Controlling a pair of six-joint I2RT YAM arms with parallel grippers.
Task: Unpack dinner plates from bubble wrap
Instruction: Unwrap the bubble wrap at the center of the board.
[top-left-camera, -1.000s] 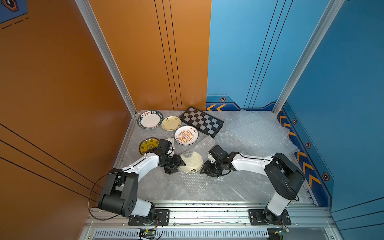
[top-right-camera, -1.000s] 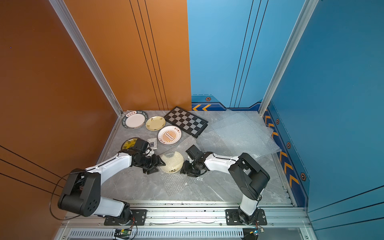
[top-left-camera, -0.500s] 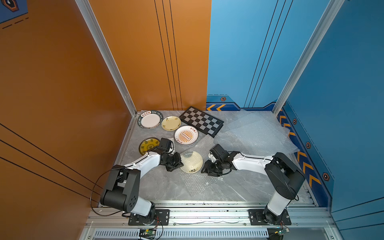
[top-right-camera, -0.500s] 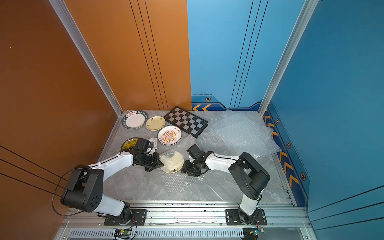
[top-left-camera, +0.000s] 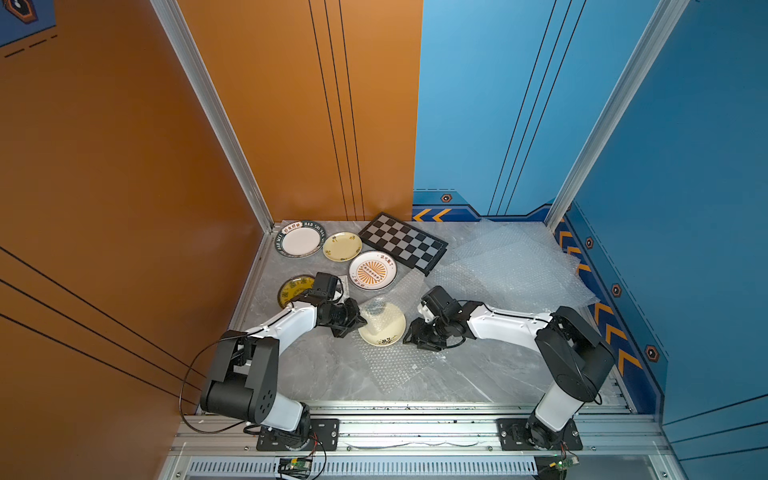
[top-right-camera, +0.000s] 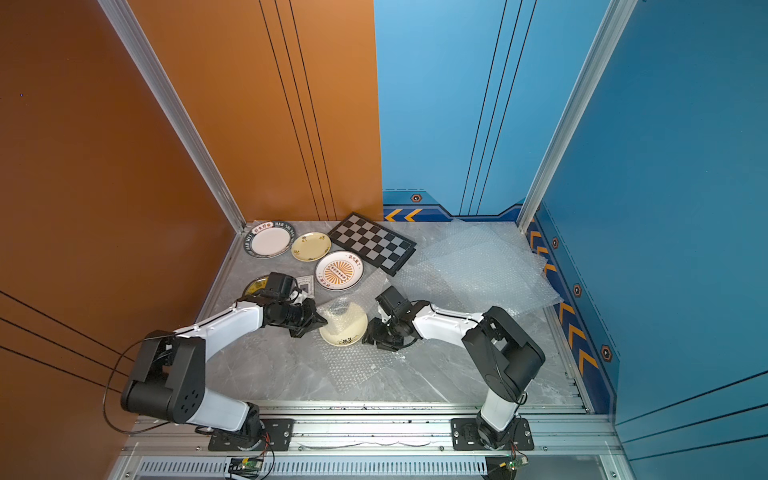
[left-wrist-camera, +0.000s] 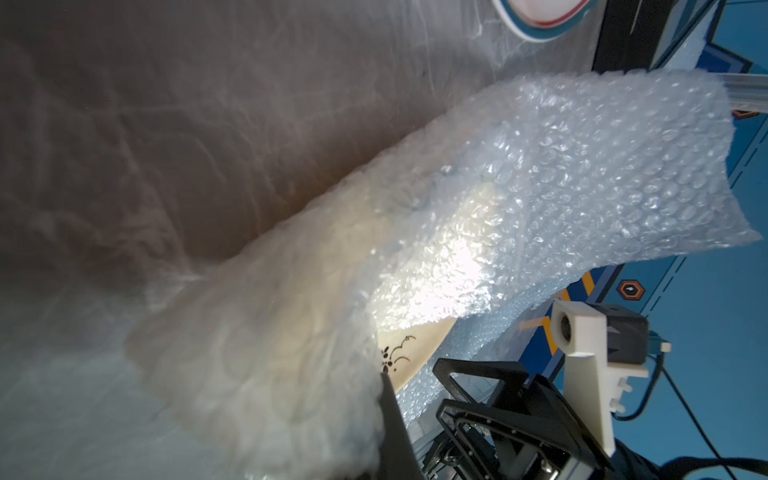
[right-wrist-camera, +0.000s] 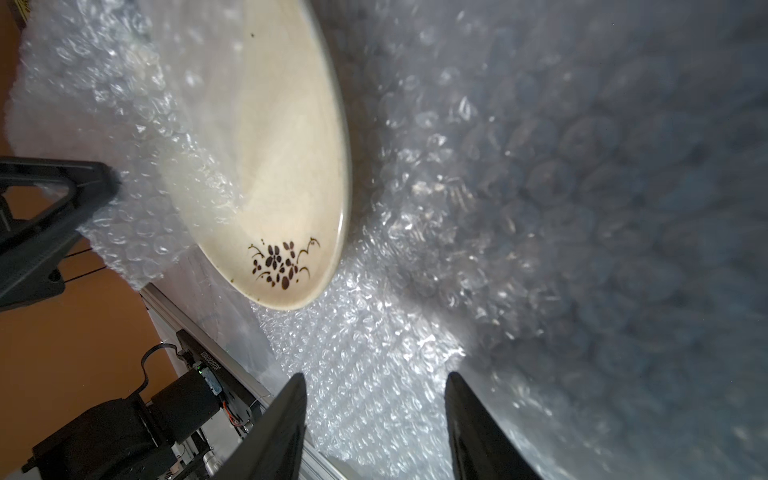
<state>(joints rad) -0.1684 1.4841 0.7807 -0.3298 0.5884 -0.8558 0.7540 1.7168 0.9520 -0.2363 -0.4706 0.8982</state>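
Your left gripper pinches the bubble wrap.
Your right gripper gapes empty beside the cream plate (its dark sprig uncovered).

The cream plate, a dark sprig painted near its rim, lies on bubble wrap, and a fold of that wrap covers part of its face. The left gripper has its black tip against the fold's edge. The right gripper holds its two fingers apart over the wrap, nothing between them, near the plate's rim. An orange wall stands beyond
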